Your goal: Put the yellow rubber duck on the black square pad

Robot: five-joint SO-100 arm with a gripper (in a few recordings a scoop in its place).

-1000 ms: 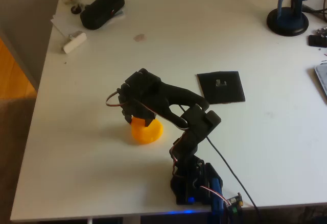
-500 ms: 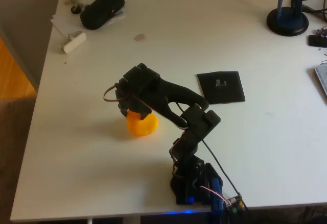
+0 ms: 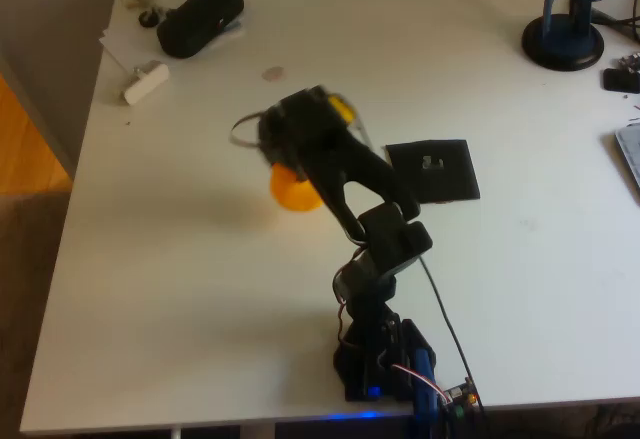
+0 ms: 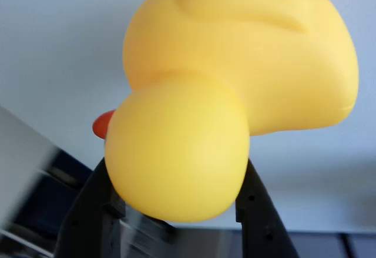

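We see one yellow rubber duck (image 3: 296, 191) held off the white bench (image 3: 180, 289), the end effector (image 4: 176, 202) clamped on its round head, a dark finger (image 4: 88, 211) pressing each side in the wrist view, the reddish beak poking out to the left. From overhead, the black arm (image 3: 345, 169) covers part of the duck and the duck looks blurred. One black square pad (image 3: 432, 170) lies flat just right of the arm, apart from the duck, its near-left corner hidden by the arm. The bench is open to the left and front of the duck. One black oblong pouch (image 3: 200, 17) sits near the far-left corner, and a blue stand (image 3: 566, 29) at the far right is cut off by the frame.
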